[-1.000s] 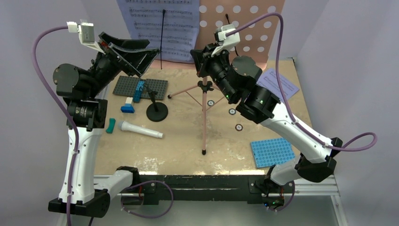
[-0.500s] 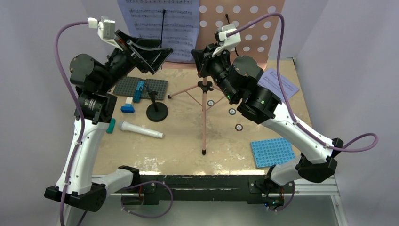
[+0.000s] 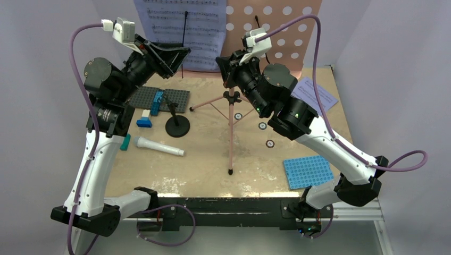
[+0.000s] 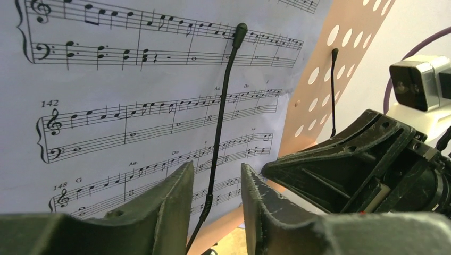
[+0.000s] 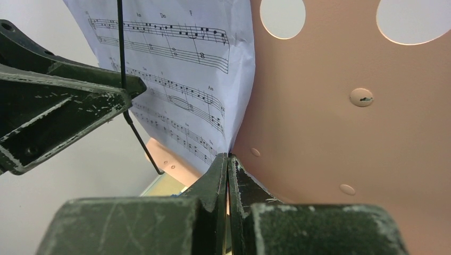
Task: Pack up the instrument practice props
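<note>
**Item: pink tripod music stand with hole-dotted desk** (image 5: 319,138). Upright at the far middle of the table, nothing packed yet.

**Change noted:** the left gripper (image 4: 215,178) has swung in from the left to the desk face. Its fingers have narrowed but stand apart, one on each side of the thin black wire page-holder (image 4: 220,117), with a gap showing on both sides. This is judged to be a closing grasp meant to lift the wire clear and free the lavender sheet-music pages (image 4: 133,69).

**Right gripper** (image 5: 227,159): unmoved, fingers pressed together at the desk's lower edge where the page corner ends. Whether anything is pinched cannot be told.

**Other props:** the small grey-white microphone (image 3: 158,146) lies on the table at the left. The thin black round-based mic stand (image 3: 177,126) is just behind it.

**Legible writing:** bar numbers "142" and "148", and chord letters "Am", "Dm", "G", "F". No brand is seen.
</note>
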Controlling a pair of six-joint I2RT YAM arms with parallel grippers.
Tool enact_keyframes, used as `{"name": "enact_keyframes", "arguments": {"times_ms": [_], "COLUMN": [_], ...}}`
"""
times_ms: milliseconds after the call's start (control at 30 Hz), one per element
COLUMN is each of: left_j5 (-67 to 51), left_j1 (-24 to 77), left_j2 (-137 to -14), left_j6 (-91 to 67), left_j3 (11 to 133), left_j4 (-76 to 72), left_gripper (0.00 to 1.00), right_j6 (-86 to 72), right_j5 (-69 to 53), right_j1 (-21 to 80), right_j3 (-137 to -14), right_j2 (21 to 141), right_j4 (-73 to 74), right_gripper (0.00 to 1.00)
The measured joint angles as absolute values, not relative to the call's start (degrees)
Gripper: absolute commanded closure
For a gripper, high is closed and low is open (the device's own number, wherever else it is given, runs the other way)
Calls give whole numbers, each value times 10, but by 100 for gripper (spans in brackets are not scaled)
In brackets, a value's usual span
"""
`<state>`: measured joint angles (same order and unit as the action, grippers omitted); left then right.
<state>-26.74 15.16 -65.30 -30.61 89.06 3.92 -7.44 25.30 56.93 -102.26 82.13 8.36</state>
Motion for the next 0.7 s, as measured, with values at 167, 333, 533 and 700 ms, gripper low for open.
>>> {"name": "enact_keyframes", "arguments": {"times_ms": [167, 333, 533, 700], "left_j5": [-269, -270, -282, -280], "left_j1": [154, 156, 156, 158], "left_j2": [-660, -664, -658, -635], "left_j6": [-303, -304, -302, -305], "left_j3": [891, 891, 886, 854], "left_j4": [39, 40, 30, -4], "left_gripper": [71, 91, 100, 100], "right_j6": [-74, -74, -74, -74], "right_j5": [253, 253, 248, 247], "right_j1": [569, 569, 569, 569], "right_j3": [-1020, -1019, -1019, -1013], "right_j2": [821, 821, 821, 814], "right_j4": [83, 83, 79, 80], "right_gripper": [100, 100, 100, 100]}}
